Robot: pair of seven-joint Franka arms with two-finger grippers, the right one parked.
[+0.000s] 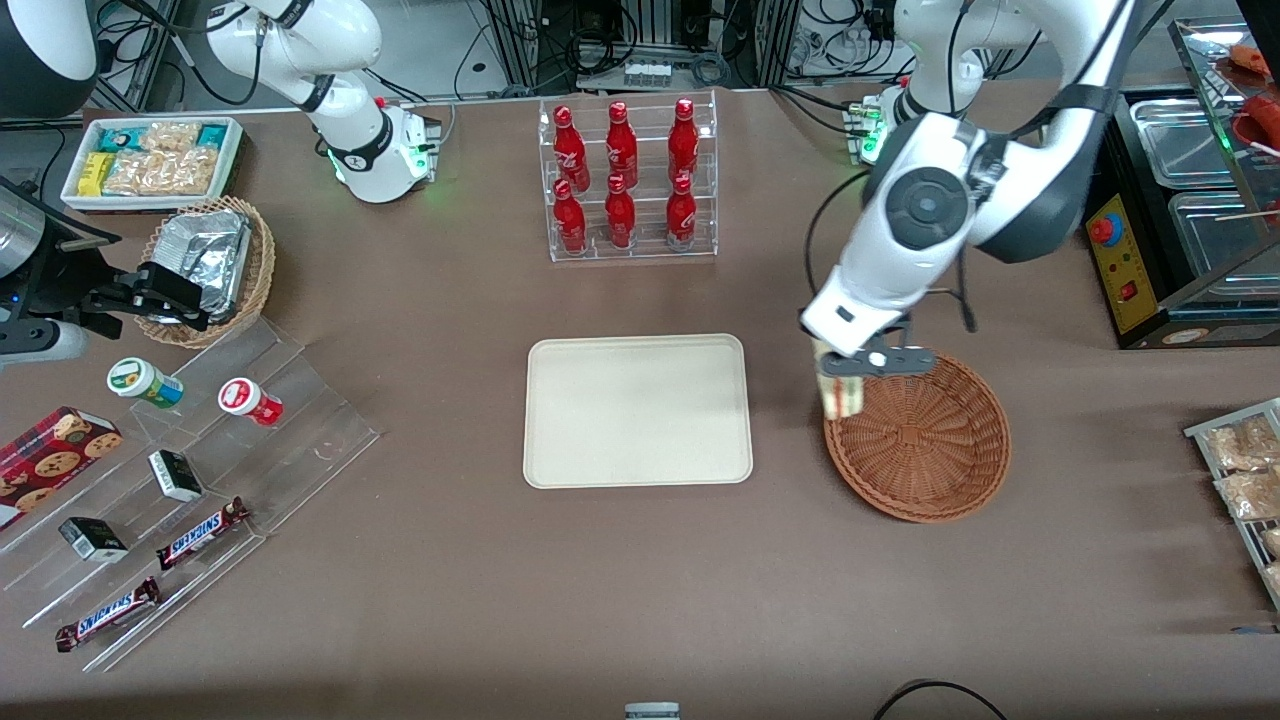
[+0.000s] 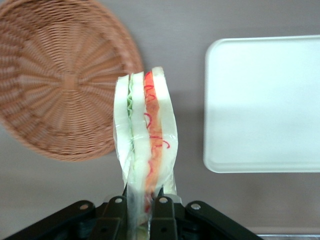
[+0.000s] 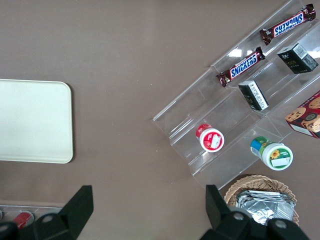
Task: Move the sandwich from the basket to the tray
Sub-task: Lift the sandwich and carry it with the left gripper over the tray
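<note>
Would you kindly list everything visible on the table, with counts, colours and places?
sandwich: 1, white with red and green filling, held above the basket's rim
basket: 1, reddish-brown wicker, toward the working arm's end
tray: 1, cream, mid-table
bottles: 6, red, in a clear rack
Snickers bars: 2, on the clear stepped stand
tan basket: 1, holding foil packets
white bin: 1, snack packets
cookie box: 1, red
gripper: fingers shut on the sandwich, over the basket's edge
</note>
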